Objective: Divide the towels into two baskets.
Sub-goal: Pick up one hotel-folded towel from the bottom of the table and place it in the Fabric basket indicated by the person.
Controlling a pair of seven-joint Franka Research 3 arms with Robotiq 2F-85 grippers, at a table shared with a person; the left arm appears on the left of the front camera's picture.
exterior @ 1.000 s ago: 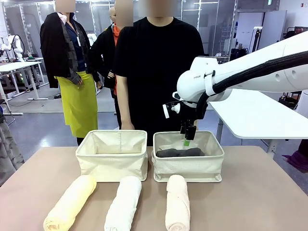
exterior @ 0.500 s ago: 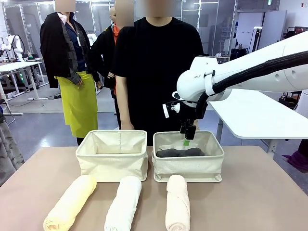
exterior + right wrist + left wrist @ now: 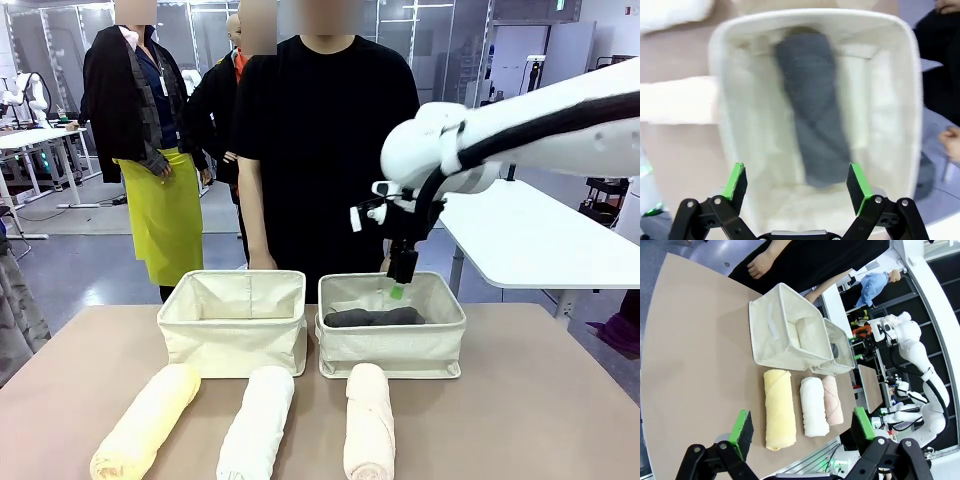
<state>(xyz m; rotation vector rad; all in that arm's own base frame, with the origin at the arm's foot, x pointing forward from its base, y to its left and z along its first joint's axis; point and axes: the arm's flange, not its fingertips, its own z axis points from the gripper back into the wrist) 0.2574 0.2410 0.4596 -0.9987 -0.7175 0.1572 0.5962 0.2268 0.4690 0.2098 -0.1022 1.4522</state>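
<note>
The grey towel (image 3: 375,317) lies as a dark roll inside the right basket (image 3: 392,350), running along its length, blurred in the right wrist view. The left basket (image 3: 232,335) stands just beside it. In front of them on the table (image 3: 540,400) lie three more rolls, side by side and apart: yellow towel (image 3: 145,420), white towel (image 3: 257,420) and pink towel (image 3: 368,420), the pink one's far end close to the right basket's front wall.

The right arm reaches in from the right, wrist bent down. The right gripper (image 3: 398,285) hangs over the right basket, jaws wide and empty. The left gripper (image 3: 802,425) is high over the table, also spread wide, holding nothing.
</note>
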